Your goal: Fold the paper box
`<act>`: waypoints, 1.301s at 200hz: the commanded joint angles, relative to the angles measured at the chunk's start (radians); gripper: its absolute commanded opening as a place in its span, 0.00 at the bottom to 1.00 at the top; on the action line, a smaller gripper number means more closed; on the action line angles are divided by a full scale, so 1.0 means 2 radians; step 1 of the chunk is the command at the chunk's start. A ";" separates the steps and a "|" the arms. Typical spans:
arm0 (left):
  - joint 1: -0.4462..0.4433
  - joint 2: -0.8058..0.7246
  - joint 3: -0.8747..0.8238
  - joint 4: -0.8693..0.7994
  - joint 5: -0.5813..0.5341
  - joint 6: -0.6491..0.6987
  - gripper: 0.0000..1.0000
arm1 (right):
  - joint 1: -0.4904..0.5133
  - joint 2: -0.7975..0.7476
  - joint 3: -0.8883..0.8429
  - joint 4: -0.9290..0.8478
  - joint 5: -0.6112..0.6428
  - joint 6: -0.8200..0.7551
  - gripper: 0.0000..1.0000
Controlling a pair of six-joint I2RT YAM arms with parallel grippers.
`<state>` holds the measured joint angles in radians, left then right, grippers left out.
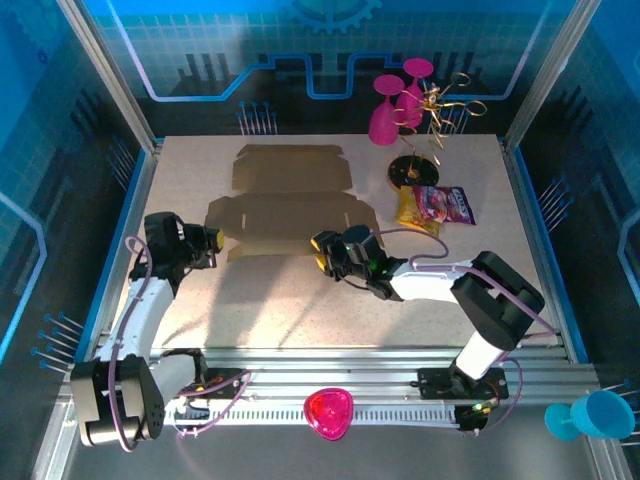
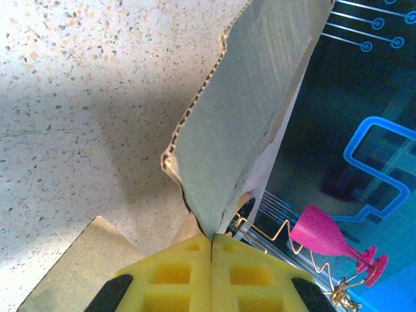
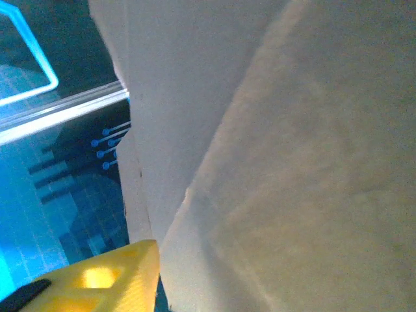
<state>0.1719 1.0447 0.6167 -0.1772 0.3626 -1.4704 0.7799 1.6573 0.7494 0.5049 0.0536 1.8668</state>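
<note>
Paper box [image 1: 290, 212] has one edge pinched in left pincer [image 2: 212, 242].

Snack packet [image 1: 436, 207] beside goblet rack [image 1: 415, 170]

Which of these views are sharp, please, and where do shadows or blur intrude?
Top external is sharp and evenly lit, with soft shadows on the table near the paper box. Left wrist is crisp on the box's corrugated edge, with a dark shadow on the table beside it. Right wrist is dim and blurred, the cardboard very close to the lens.
</note>
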 commanded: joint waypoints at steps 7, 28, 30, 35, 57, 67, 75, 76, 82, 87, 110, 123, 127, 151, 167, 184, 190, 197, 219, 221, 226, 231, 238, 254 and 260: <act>-0.004 -0.019 0.017 -0.031 0.005 -0.012 0.00 | 0.003 -0.002 0.025 0.005 0.021 -0.013 0.31; -0.004 -0.029 0.016 -0.043 0.007 -0.011 0.00 | 0.000 -0.019 0.024 -0.007 0.035 -0.025 0.10; -0.004 -0.030 0.016 -0.044 0.008 -0.011 0.00 | 0.000 -0.020 0.024 -0.009 0.035 -0.026 0.09; -0.003 -0.032 0.015 -0.046 0.009 -0.011 0.00 | -0.001 -0.024 0.022 -0.011 0.038 -0.027 0.05; -0.004 -0.042 0.015 -0.055 0.012 -0.011 0.00 | -0.008 -0.037 0.019 -0.011 0.048 -0.026 0.00; -0.004 -0.045 0.016 -0.060 0.015 -0.010 0.00 | -0.010 -0.044 0.019 -0.013 0.050 -0.027 0.00; -0.004 -0.047 0.017 -0.064 0.016 -0.010 0.00 | -0.011 -0.050 0.020 -0.017 0.054 -0.028 0.00; -0.004 -0.047 0.017 -0.064 0.017 -0.010 0.00 | -0.012 -0.051 0.020 -0.017 0.054 -0.028 0.00; -0.004 -0.050 0.018 -0.067 0.018 -0.008 0.00 | -0.012 -0.057 0.022 -0.020 0.056 -0.029 0.00; -0.004 -0.052 0.020 -0.070 0.019 -0.006 0.01 | -0.013 -0.061 0.023 -0.024 0.057 -0.030 0.00; -0.004 -0.064 0.042 -0.117 0.014 0.013 0.37 | -0.020 -0.077 0.037 -0.047 0.051 -0.036 0.00; -0.007 -0.073 0.066 -0.160 0.000 0.030 0.53 | -0.022 -0.082 0.048 -0.062 0.047 -0.037 0.00; -0.009 -0.077 0.073 -0.173 -0.005 0.035 0.55 | -0.022 -0.083 0.051 -0.064 0.047 -0.037 0.00; -0.016 -0.096 0.115 -0.235 -0.032 0.053 0.59 | -0.024 -0.089 0.073 -0.067 0.047 -0.043 0.00; -0.019 -0.107 0.146 -0.266 -0.050 0.071 0.59 | -0.025 -0.094 0.099 -0.071 0.046 -0.056 0.00; -0.018 -0.109 0.194 -0.304 -0.074 0.102 0.59 | -0.026 -0.100 0.137 -0.087 0.042 -0.082 0.00; -0.018 -0.108 0.215 -0.316 -0.084 0.115 0.59 | -0.027 -0.102 0.153 -0.090 0.041 -0.093 0.00; -0.018 -0.105 0.237 -0.329 -0.097 0.128 0.58 | -0.026 -0.104 0.170 -0.094 0.040 -0.107 0.00; -0.018 -0.095 0.309 -0.363 -0.141 0.166 0.58 | -0.027 -0.116 0.226 -0.132 0.040 -0.160 0.00; -0.018 -0.094 0.315 -0.365 -0.145 0.169 0.58 | -0.027 -0.118 0.230 -0.134 0.040 -0.165 0.00; -0.018 -0.092 0.331 -0.368 -0.151 0.175 0.58 | -0.027 -0.120 0.239 -0.137 0.041 -0.176 0.00; -0.018 -0.089 0.343 -0.363 -0.152 0.181 0.58 | -0.026 -0.123 0.249 -0.140 0.042 -0.186 0.00; -0.018 -0.086 0.357 -0.350 -0.148 0.186 0.59 | -0.027 -0.127 0.259 -0.142 0.044 -0.196 0.00; -0.019 -0.079 0.391 -0.332 -0.141 0.183 0.58 | -0.027 -0.135 0.284 -0.150 0.047 -0.220 0.00; -0.019 -0.076 0.406 -0.331 -0.144 0.183 0.58 | -0.026 -0.139 0.292 -0.152 0.049 -0.229 0.00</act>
<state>0.1410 0.8726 1.3338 -0.8307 0.1158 -1.1667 0.7380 1.4265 1.2564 0.2386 0.1200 1.5383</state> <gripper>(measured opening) 0.585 0.057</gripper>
